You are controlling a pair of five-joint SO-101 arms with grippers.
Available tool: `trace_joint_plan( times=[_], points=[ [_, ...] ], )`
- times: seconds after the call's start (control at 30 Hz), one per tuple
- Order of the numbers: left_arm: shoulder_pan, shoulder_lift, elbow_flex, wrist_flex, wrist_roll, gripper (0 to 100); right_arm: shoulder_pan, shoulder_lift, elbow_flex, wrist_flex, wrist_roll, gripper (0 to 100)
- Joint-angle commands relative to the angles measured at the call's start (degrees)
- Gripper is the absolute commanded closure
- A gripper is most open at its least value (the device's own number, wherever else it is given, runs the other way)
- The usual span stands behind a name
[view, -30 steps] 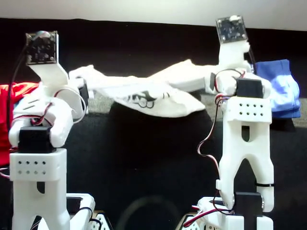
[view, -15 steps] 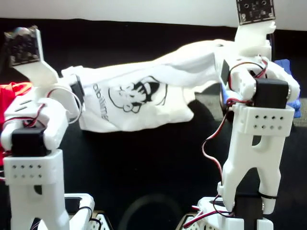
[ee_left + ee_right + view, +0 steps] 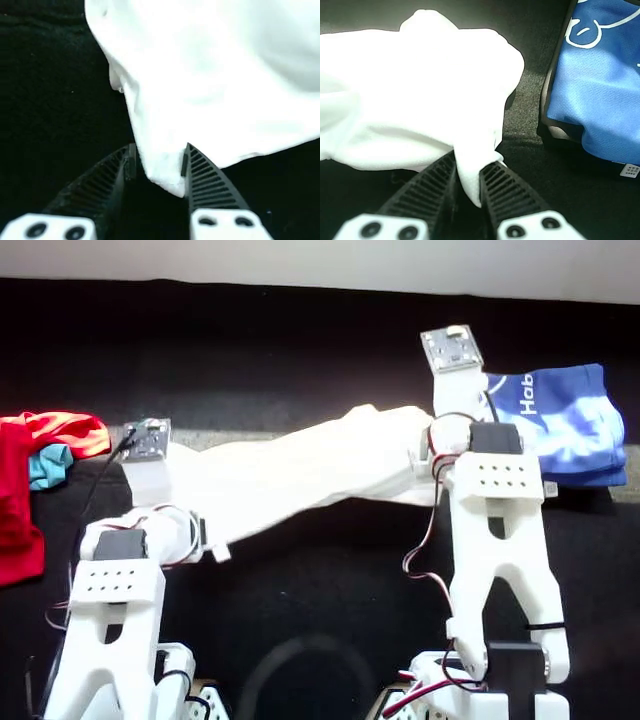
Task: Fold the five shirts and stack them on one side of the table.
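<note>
You have lowered the white shirt (image 3: 300, 475) from mid-air, apparently onto the table (image 3: 320, 585), print now hidden; it spans between left gripper (image 3: 159, 166) and right gripper (image 3: 469, 176), the left opening, the right clamped on an edge, fold underway.

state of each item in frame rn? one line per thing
white shirt, stretched between the two arms, gripped at the right end, not yet folded flat.
blue shirt, looks folded, lying on the table beside the right arm.
red shirt, crumpled heap at the table edge.
teal shirt, bunched against the red shirt.
left jaws, opening around the white shirt.
right jaws, shut on the white shirt.
</note>
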Motion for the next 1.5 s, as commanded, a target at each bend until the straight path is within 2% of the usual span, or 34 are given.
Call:
trace_joint_plan(
  times=[0.0, 0.17, 0.33, 0.47, 0.57, 0.67, 0.77, 0.87, 0.97, 1.2, 1.47],
  points=[
    [-5.49, -0.84, -3.03, 1.05, -4.04, 78, 0.40, -2.77, 0.22, -1.19, 0.62, 99.3],
    [-8.22, -0.75, -15.43, 8.26, -7.47, 79, 0.48, -2.77, 0.22, -1.27, 0.62, 99.3],
    [0.92, -0.48, -13.05, 9.23, -10.64, 79, 0.40, -2.77, 0.13, -1.63, 0.62, 99.3],
    [9.10, -0.48, -6.20, 3.25, -12.22, 79, 0.40, -2.68, 0.22, -2.07, 0.62, 99.3],
    [11.03, -0.40, 0.13, -4.22, -15.03, 79, 0.40, -2.68, 0.22, -2.07, 0.62, 99.3],
    [7.43, -0.66, 7.34, -7.38, -24.97, 79, 0.40, -2.68, 0.13, -2.07, 0.62, 99.3],
    [-1.10, -0.84, 9.27, -7.30, -32.97, 79, 0.40, -2.68, 0.13, -2.07, 0.62, 99.3],
    [-8.31, -0.84, 7.96, -7.21, -37.63, 79, 0.40, -2.68, 0.13, -2.15, 0.62, 99.3],
    [-11.74, -0.84, 7.34, -7.12, -40.09, 79, 0.40, -2.68, 0.13, -3.38, 0.53, 99.3],
    [-9.63, -0.92, 5.67, -6.07, -39.47, 79, -0.84, -2.68, 0.13, -4.09, 0.53, 99.3],
    [-1.36, -0.92, -8.31, 9.85, -21.19, 79, -1.54, -2.68, 0.22, -4.09, 0.53, 99.3]
  ],
)
